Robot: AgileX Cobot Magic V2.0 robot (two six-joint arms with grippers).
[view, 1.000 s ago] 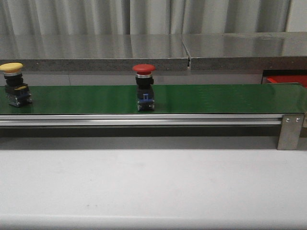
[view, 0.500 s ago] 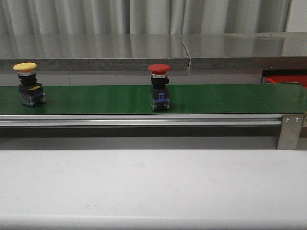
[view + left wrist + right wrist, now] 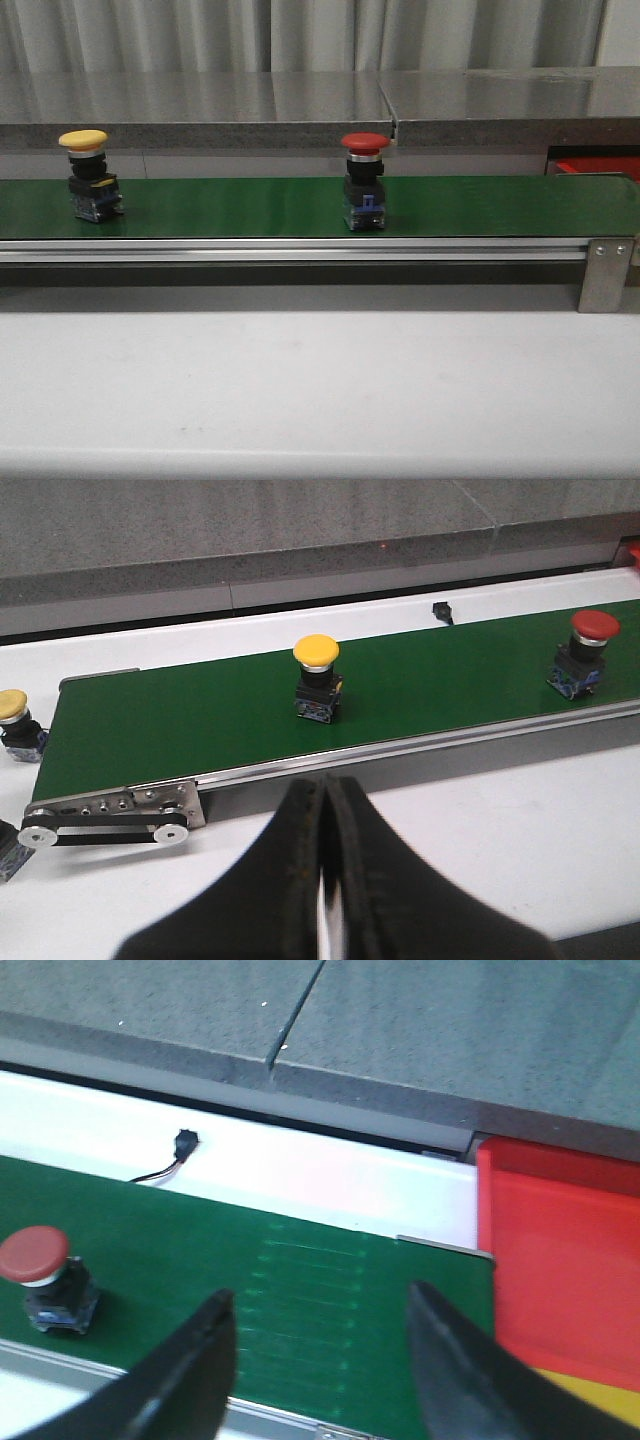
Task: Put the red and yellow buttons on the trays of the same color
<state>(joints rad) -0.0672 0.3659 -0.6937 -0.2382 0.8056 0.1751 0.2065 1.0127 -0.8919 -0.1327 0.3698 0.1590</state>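
Both buttons have been carried rightward along the green belt [image 3: 250,205]. The red tray [image 3: 560,1250] waits at the belt's end. The right tool [image 3: 318,1355] is held wide apart, empty, over the belt ahead of the red button [image 3: 363,180]; the left tool [image 3: 325,865] is pressed closed, empty, near the yellow button [image 3: 90,174].

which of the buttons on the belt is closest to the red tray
The red button, near the middle of the green belt. The yellow button stands far toward the belt's left end, away from the red tray at the right.
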